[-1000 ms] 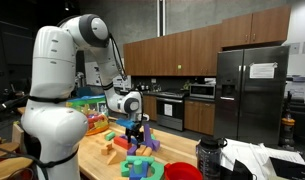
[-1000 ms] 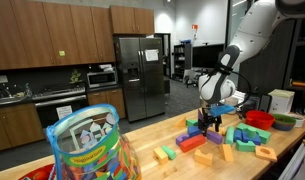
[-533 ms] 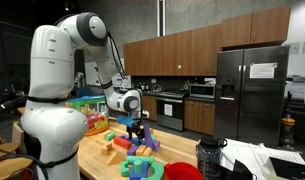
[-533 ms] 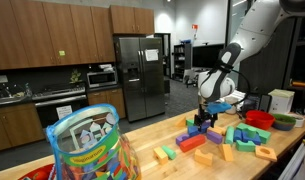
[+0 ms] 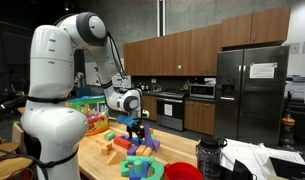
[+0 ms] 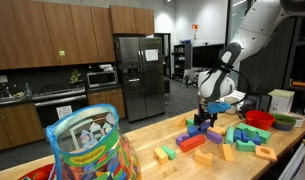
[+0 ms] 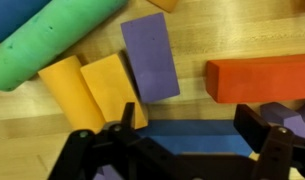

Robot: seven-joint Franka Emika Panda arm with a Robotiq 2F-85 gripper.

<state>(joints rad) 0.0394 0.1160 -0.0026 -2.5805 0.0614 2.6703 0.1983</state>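
Blue block (image 7: 192, 140) lies flat on the wooden table (image 7: 52, 125) at the lower centre of the wrist view. It sits between the two black fingers (image 7: 120, 135) of the gripper (image 7: 187, 118), whose jaws stand spread wide and hold nothing. Upper centre: a purple block (image 7: 150, 57). To its right is a red block (image 7: 260, 78). To its left are two yellow blocks (image 7: 110, 88), touching each other, below a green cylinder (image 7: 42, 50) at upper left. In both exterior views the gripper (image 5: 138, 129) (image 6: 206, 118) hangs just above a crowded pile of blocks (image 6: 217, 140).

Likely hazards: the finger at lower left is close to the yellow blocks and could press on or shove one if lowered. The finger at lower right is near a purple piece (image 7: 290, 120). A grip away from the blue block's middle could twist it against its neighbours.
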